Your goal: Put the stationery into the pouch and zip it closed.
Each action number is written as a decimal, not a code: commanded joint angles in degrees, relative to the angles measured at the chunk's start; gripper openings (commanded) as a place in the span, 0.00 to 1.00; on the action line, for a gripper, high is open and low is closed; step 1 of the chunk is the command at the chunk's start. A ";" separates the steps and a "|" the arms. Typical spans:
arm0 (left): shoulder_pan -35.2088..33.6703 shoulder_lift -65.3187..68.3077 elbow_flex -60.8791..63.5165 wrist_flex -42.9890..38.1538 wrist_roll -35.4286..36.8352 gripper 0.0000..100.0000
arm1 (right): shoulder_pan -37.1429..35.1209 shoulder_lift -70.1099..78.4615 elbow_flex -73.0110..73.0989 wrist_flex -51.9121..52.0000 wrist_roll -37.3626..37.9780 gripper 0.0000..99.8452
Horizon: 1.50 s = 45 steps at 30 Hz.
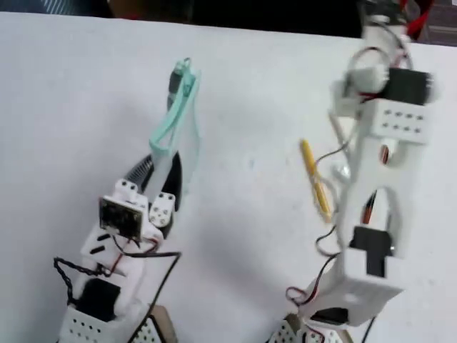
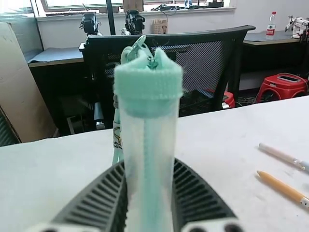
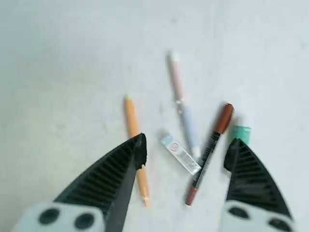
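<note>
We judge the task barely begun on the white table (image 1: 250, 86): all the loading and zipping remain. The clear plastic pouch with mint-green trim (image 1: 175, 121), toward ten o'clock from the table's middle, looks empty and sits clamped in the left gripper (image 1: 161, 175). Near three o'clock the right gripper (image 3: 188, 145) hangs spread and empty over the loose orange pencil (image 3: 130, 116), pastel pen (image 3: 183, 106), brown pen (image 3: 212, 145) and small clear piece (image 3: 179, 153).

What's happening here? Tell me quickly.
The left tool is shut on one end of a clear, teal-edged pouch. The right tool hangs open above an orange pencil, a pink-and-blue pen, a brown pen and a small clear piece, all lying loose on the table.
</note>
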 commanded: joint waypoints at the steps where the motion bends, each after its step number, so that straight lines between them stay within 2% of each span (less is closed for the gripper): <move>1: -0.13 0.48 0.53 -0.35 -2.81 0.04 | 8.13 3.56 0.26 -2.42 6.33 0.26; 6: -0.31 0.48 0.53 -0.35 -2.99 0.04 | 16.13 15.52 -0.26 -10.42 10.46 0.26; 12: -0.57 0.40 0.53 0.00 -3.16 0.04 | 15.43 25.89 -0.97 -18.95 15.82 0.25; 18: -0.57 0.40 0.70 0.09 -3.25 0.06 | 17.63 30.64 -2.64 -17.19 16.44 0.19; 22: -0.57 0.40 1.76 0.09 -2.90 0.14 | 18.68 34.68 -6.86 -17.01 16.53 0.21; 29: -0.57 0.40 1.49 2.55 -3.08 0.14 | 20.70 41.36 -12.66 -12.44 16.88 0.21; 33: -2.77 0.40 1.49 2.11 -2.81 0.14 | 21.85 44.00 -13.19 -8.57 24.26 0.21; 45: -3.82 0.40 1.76 2.11 -2.81 0.14 | 29.05 44.44 -15.03 0.84 32.97 0.21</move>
